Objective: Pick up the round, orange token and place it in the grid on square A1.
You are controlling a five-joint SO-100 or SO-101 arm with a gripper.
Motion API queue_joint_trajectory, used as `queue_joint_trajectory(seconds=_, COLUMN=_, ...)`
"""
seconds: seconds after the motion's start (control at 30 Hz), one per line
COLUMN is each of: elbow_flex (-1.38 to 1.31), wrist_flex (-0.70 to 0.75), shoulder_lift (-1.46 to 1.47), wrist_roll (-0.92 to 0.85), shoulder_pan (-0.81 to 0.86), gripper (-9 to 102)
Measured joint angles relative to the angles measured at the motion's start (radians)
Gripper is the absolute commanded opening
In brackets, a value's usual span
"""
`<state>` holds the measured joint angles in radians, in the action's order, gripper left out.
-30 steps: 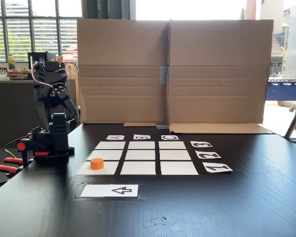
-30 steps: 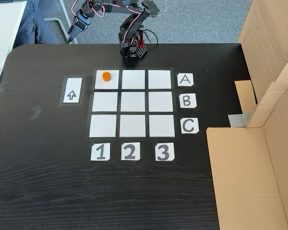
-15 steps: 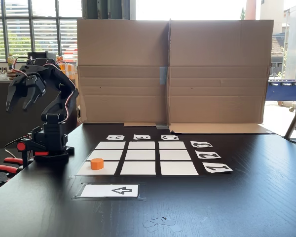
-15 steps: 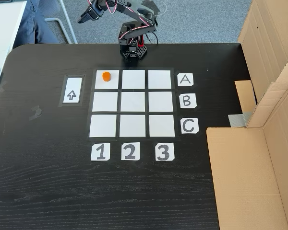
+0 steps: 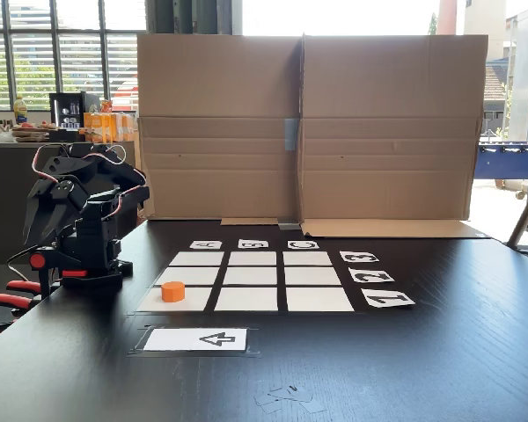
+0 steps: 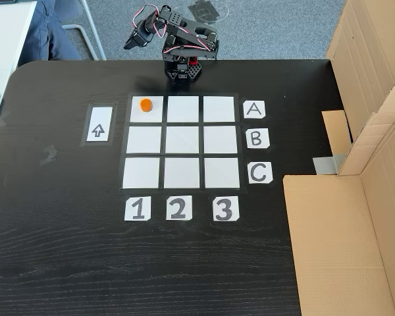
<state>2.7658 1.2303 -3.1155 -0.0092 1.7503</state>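
**A:** Your arm has folded down since half a second ago: the gripper (image 5: 37, 230) was raised out to the left of the base and now hangs low beside it, pointing down past the table's edge.

**B:** And the fingers, apart or together?

**A:** You can't tell from here; in one fixed view they're a dark shape against a dark background, and from above the gripper (image 6: 133, 43) is too small to read. Nothing orange shows between them, though.

**B:** Walk me across the table, left to right, from the high camera.

**A:** First you have the white arrow card (image 6: 98, 124), then the grid (image 6: 182, 141). The round, orange token (image 6: 145, 105) sits flat in square A1 (image 6: 147, 110), the corner cell nearest the arm's base, toward its upper half. It's well apart from the gripper. From the low camera you see the same token (image 5: 172, 291) in the front-left cell. Right of the grid stand the labels A, B, C, then the cardboard screen (image 6: 355, 164).
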Motion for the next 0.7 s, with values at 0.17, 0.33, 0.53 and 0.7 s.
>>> queue_joint_trajectory(seconds=0.17, elbow_flex=0.101, wrist_flex=-0.003, shoulder_lift=-0.057, wrist_roll=0.0, shoulder_pan=0.0, gripper=5)
queue_joint_trajectory(seconds=0.33, elbow_flex=0.193, wrist_flex=-0.025, shoulder_lift=-0.117, wrist_roll=-0.003, shoulder_pan=0.0, gripper=3)
queue_joint_trajectory(seconds=0.53, elbow_flex=0.262, wrist_flex=-0.054, shoulder_lift=-0.196, wrist_roll=-0.009, shoulder_pan=0.0, gripper=-1)
queue_joint_trajectory(seconds=0.7, elbow_flex=0.285, wrist_flex=-0.075, shoulder_lift=-0.201, wrist_roll=-0.025, shoulder_pan=0.0, gripper=-1)
